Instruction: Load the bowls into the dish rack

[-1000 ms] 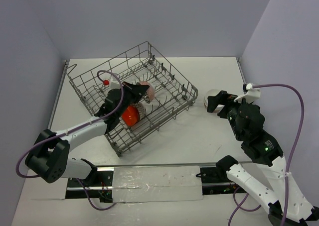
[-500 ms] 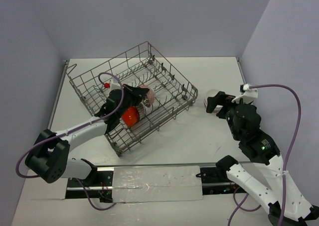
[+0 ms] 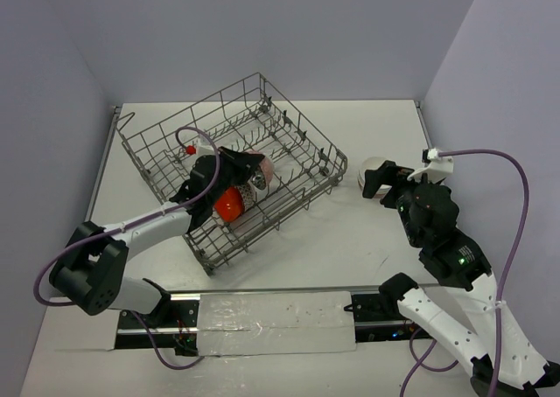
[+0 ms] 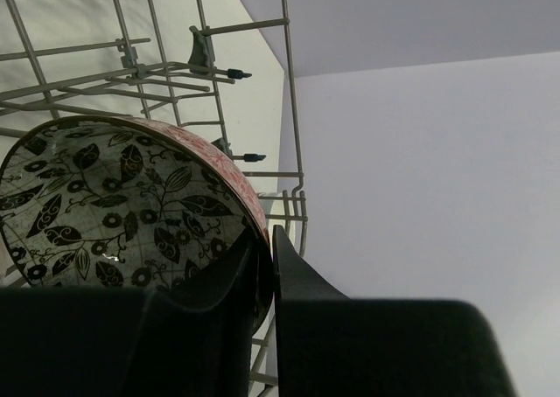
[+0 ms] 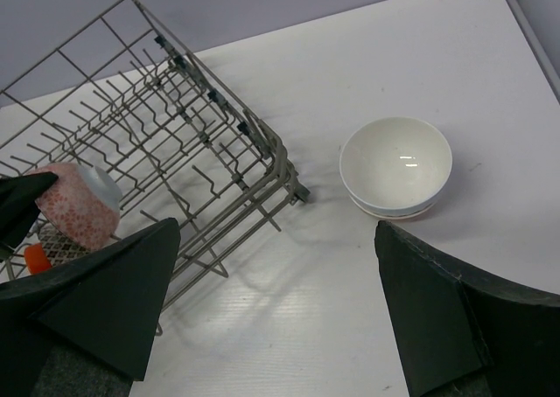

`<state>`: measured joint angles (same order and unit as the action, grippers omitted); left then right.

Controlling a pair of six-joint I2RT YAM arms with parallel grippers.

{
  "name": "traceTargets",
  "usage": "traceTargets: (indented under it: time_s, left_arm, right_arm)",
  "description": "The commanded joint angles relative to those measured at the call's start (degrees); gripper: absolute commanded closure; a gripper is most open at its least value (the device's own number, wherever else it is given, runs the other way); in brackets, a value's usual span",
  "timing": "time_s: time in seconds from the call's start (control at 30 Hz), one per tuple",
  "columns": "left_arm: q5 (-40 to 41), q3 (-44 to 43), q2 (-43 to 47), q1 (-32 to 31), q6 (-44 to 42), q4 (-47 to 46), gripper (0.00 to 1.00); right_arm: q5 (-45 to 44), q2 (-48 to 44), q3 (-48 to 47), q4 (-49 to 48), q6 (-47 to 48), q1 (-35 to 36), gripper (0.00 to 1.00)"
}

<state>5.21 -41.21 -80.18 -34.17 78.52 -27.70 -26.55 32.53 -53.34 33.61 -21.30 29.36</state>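
Currently dish rack (image 3: 308,143) holds orange bowl (image 3: 229,203), patterned bowl (image 3: 259,171)

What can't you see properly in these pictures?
- Top view: left gripper covers part of patterned bowl; right gripper part of white bowl.
- Left wrist view: the frame edge and dark fingers cut off that bowl's bottom.
- Right wrist view: the orange bowl is a sliver beside a finger.

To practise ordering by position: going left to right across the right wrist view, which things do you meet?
The pink-patterned bowl → the dish rack's right corner → the white bowl.
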Motion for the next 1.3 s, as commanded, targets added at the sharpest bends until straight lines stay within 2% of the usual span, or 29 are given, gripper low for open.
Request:
traceTargets:
  time_s: [0.0, 0.2, 0.63, 0.73, 0.83, 1.03, 1.27]
  left_arm:
    - [-1.9, 2.3, -3.0, 0.2, 2.1, -5.6, 0.86]
    - [-2.0, 4.0, -2.7, 0.2, 3.0, -7.0, 0.86]
    - [-2.2, 1.9, -2.0, 0.4, 2.2, 1.7, 0.80]
    - [-2.5, 2.6, -1.6, 0.6, 1.7, 0.3, 0.86]
    - [-2.8, 2.3, -0.6, 0.6, -0.1, -0.7, 1.00]
    - [-4.2, 0.6, 2.5, 0.6, -4.6, -4.0, 1.00]
    - [-4.7, -2.4, 3.7, 0.5, -5.9, -4.6, 1.00]
  right_arm:
    - [-1.1, -0.8, 0.7, -2.8, 0.9, -0.1, 0.00]
    - [-0.8, -1.1, 1.0, -3.2, 1.2, 0.0, 0.00]
    - [-0.3, -1.3, 0.4, -3.4, 1.5, 0.1, 0.00]
    - [-0.6, -1.7, 0.5, -3.4, 1.6, -0.1, 0.00]
    - [-0.6, -2.0, 0.8, -3.5, 1.8, 0.0, 0.00]
    - [-1.0, -2.6, 1.0, -3.6, 2.1, 0.0, 0.00]
    - [-1.3, -3.1, 1.2, -3.6, 2.1, -0.1, 0.00]
